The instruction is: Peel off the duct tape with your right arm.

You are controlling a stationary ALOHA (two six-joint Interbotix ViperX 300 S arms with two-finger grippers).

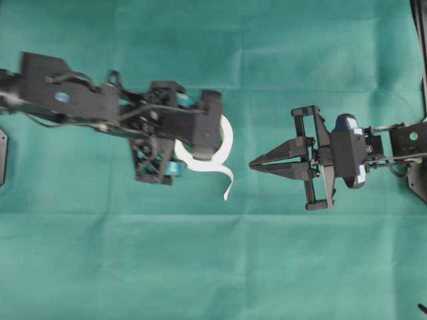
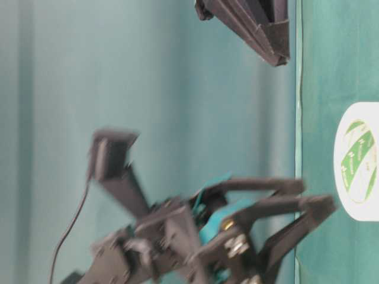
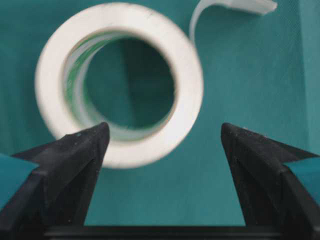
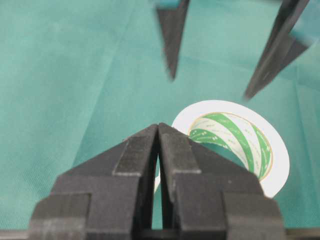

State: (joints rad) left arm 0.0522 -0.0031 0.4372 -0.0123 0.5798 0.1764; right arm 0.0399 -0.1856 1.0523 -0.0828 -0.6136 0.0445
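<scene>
The duct tape (image 1: 229, 135), a white roll with a green-striped core, lies flat on the green cloth; the left arm's wrist covers part of it from above. Its loose white tail (image 1: 228, 185) curls off toward the front. In the left wrist view my left gripper (image 3: 163, 129) is open just short of the roll (image 3: 120, 85), nothing between its fingers. From the right wrist view its two fingertips (image 4: 172, 45) hang blurred above the roll (image 4: 235, 145). The right arm's gripper (image 1: 253, 163) is shut and empty, its tip a little right of the tail.
Green cloth (image 1: 213, 267) covers the whole table, with fold lines across it. Black fixtures sit at the left edge (image 1: 3, 157) and the right edge (image 1: 419, 180).
</scene>
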